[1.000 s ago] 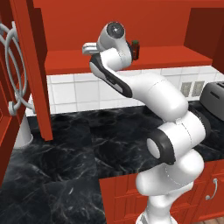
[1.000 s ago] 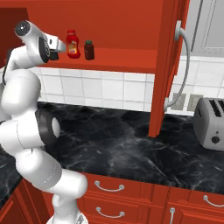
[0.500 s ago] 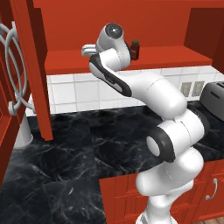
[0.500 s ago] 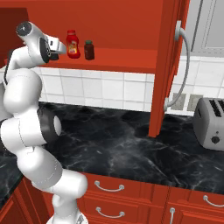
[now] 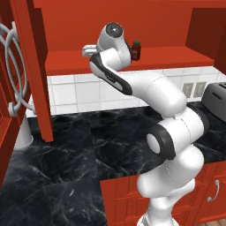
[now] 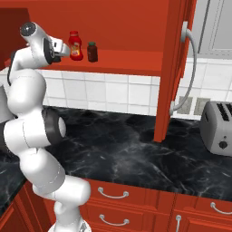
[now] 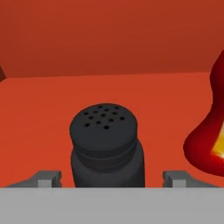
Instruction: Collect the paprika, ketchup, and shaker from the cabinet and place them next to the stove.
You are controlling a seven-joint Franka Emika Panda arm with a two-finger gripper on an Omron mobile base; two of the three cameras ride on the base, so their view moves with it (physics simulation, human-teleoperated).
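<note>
One shaker (image 7: 106,144) stands upright on the red shelf of the cabinet (image 6: 131,61), directly between the two fingertips (image 7: 46,178) of the end effector (image 7: 107,177); in the hand view its perforated black top sits centred, with a fingertip showing on each side and a visible gap between each tip and the shaker's body. The end effector is therefore spread wide around the shaker without touching it, and it has hold of nothing. One ketchup (image 6: 75,45) bottle stands just beside the shaker, its red shoulder and a patch of yellow label filling the right edge of the hand view. One paprika (image 6: 92,51) jar stands on the same shelf just beside the ketchup, on the side away from the arm in the right base view; in the left base view its green lid and dark body peek out past the wrist. All three things are thus on the cabinet shelf, above the white tiled wall and the black marble worktop (image 6: 118,145). One toaster (image 6: 217,127) sits at the far end of the worktop, and one open cabinet door (image 6: 174,68) with a curved silver handle hangs between it and the shelf. Compared with a second ago, the wrist has advanced along the shelf toward the bottles, and the fingertips have begun to draw inward from their widest spread.
</note>
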